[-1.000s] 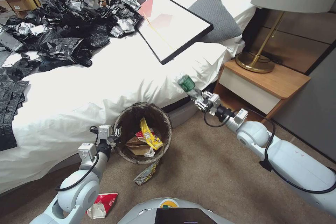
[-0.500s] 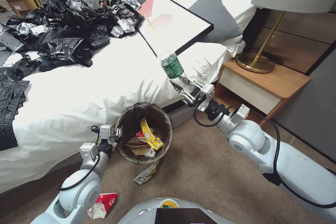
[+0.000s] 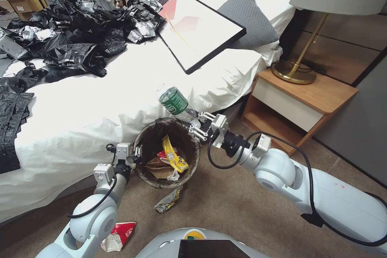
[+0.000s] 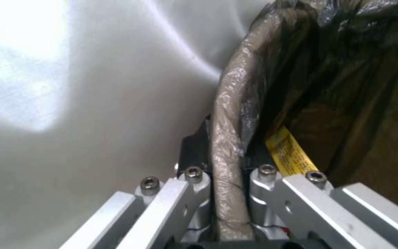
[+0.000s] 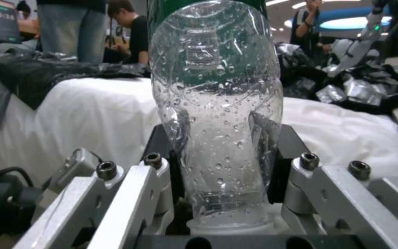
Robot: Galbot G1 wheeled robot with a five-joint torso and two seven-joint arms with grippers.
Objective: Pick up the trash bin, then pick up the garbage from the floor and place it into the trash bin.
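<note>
The trash bin [image 3: 160,185], brown with a dark bag liner, is against the bed's side. My left gripper [image 3: 136,156] is shut on its near-left rim [image 4: 229,103], one finger inside and one outside. In the bin lie a yellow wrapper [image 3: 173,155], a tan paper bag [image 3: 158,169] and a red packet. My right gripper [image 3: 196,125] is shut on the lower end of a clear bottle with a green label [image 3: 173,102], held tilted just above the bin's far-right rim. The right wrist view has the bottle [image 5: 217,103] squeezed between the black pads [image 5: 163,145]. On the carpet lie a crumpled wrapper [image 3: 169,199] and a red-and-white packet [image 3: 117,235].
The white bed [image 3: 100,100] carries black plastic bags [image 3: 68,44], a framed picture [image 3: 195,24] and a grey pillow [image 3: 246,16]. A wooden nightstand [image 3: 306,96] with a brass lamp [image 3: 298,68] stands to the right. Open carpet lies between the bin and the nightstand.
My right arm has swung left and up with the bottle, from near the nightstand to the bin's far-right rim. The left gripper and bin have stayed put.
</note>
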